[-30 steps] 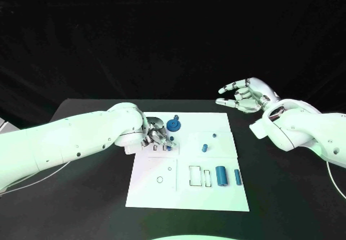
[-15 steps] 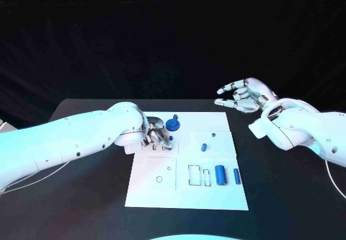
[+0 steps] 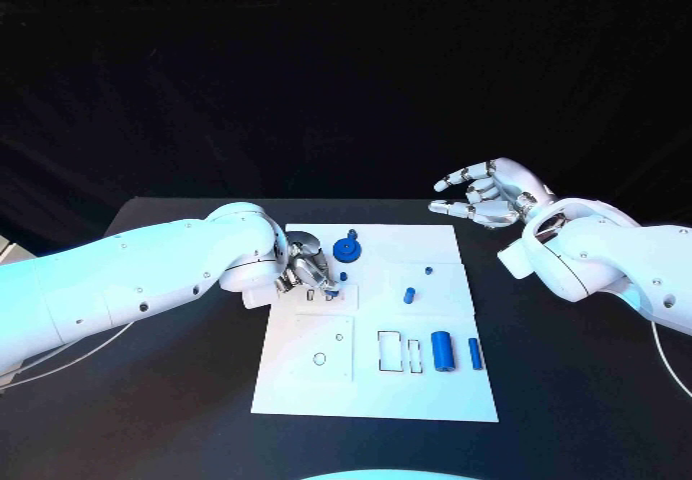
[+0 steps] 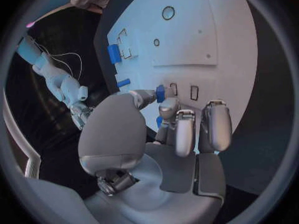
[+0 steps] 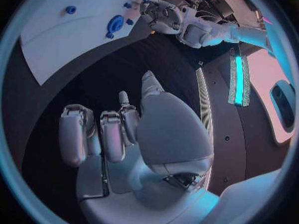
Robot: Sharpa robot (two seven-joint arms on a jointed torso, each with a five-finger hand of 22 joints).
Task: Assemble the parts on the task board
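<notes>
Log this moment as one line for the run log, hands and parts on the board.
left hand: pinches small blue part over task board | right hand: raised off board, holds nothing | blue cylinder: lying on board

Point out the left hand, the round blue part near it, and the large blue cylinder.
left hand [image 3: 307,272], head view, on its knuckles.
round blue part [image 3: 346,250], head view, on its top face.
large blue cylinder [image 3: 443,352], head view, on its middle.
</notes>
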